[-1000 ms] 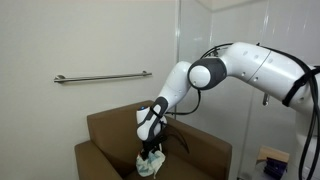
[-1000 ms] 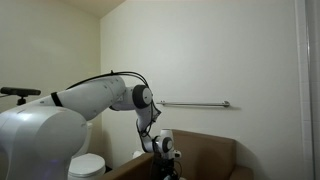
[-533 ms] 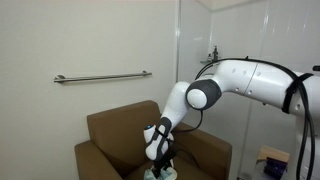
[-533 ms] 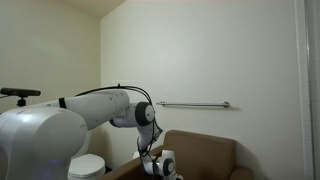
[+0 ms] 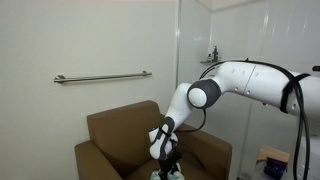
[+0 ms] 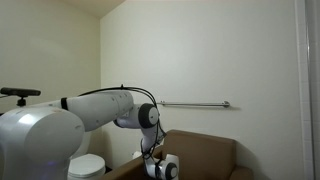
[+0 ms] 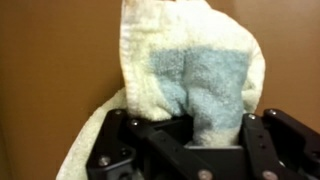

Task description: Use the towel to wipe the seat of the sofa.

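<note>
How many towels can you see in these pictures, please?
1. The towel is pinched in the shut gripper over the seat of the sofa; others could lie out of frame.

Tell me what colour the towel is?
The towel is creamy white with a pale blue-green patch, best seen in the wrist view.
</note>
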You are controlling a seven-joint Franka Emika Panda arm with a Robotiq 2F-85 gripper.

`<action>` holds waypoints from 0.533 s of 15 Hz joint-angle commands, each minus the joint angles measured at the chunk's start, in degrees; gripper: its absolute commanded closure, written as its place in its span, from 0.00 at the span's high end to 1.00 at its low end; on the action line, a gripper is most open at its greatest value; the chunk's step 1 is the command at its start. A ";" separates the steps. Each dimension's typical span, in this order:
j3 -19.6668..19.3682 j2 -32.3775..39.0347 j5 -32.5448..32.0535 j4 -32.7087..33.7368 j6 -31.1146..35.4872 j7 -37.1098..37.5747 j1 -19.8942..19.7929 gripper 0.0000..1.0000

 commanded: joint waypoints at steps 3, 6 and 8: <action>-0.26 -9.46 1.34 -15.90 -4.37 -6.40 -4.78 0.05; -1.99 -11.85 1.64 -20.71 -4.94 -5.77 -6.48 0.05; -2.62 -11.83 1.64 -20.71 -4.55 -5.21 -6.93 0.05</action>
